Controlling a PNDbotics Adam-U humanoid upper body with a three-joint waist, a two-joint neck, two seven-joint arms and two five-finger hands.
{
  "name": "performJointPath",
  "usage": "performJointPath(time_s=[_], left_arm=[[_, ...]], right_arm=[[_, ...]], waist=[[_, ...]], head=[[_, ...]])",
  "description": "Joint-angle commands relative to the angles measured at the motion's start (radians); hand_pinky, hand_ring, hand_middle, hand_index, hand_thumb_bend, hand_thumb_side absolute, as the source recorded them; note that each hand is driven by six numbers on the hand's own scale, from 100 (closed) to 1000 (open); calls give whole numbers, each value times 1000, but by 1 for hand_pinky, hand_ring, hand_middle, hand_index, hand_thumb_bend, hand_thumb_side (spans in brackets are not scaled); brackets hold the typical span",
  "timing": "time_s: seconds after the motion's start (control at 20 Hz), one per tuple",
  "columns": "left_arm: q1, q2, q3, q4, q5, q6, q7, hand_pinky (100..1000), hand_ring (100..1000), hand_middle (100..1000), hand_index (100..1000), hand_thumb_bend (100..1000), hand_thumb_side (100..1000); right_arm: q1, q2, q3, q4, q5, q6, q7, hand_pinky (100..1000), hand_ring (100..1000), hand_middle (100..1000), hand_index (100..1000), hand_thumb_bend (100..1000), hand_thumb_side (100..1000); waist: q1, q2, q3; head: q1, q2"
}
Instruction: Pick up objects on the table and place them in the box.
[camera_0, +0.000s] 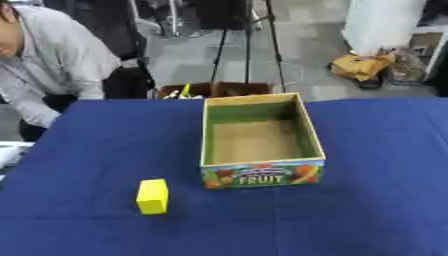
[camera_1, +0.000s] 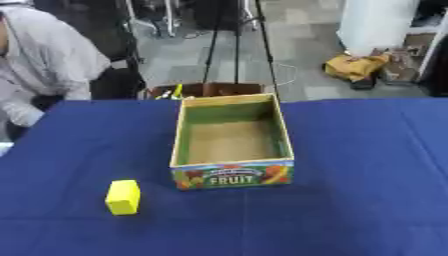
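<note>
One yellow block (camera_0: 152, 196) lies on the blue counter (camera_0: 376, 200), near the front left corner of the open cardboard box (camera_0: 261, 175) marked FRUIT, apart from it. Neither robot hand shows, so their state cannot be told.

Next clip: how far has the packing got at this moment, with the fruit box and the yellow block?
Nothing looks done yet: the fruit box stands open on the blue table and only its bare brown floor shows inside. Whether anything is in hand cannot be told, since neither robot hand shows in either view. Left to do: the yellow block sits on the cloth to the box's left, near its front corner, apart from it, and needs picking up and placing inside.
</note>
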Motion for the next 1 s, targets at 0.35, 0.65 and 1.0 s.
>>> performJointPath(time_s=[0.35, 0.65, 1.0], left_arm=[[-3, 11, -1, -21, 3, -1, -4, 351, 193, 457, 594, 100, 821], [-1, 8, 0, -21, 1, -1, -2, 363, 265, 459, 595, 100, 821], [0, 2, 2, -21, -1, -1, 4, 377, 348, 465, 597, 100, 820]], right_arm=[[-8, -12, 0, -15, -2, -4, 5, 790, 893, 670, 789, 100, 745], [-8, -13, -1, -15, 2, -6, 8, 791, 895, 670, 791, 100, 747], [-8, -14, 1, -15, 12, -10, 13, 794, 899, 671, 792, 100, 749]], waist=[[1, -8, 1], [4, -1, 1], [8, 16, 4]], head=[[-3, 32], [-10, 28], [-18, 17]])
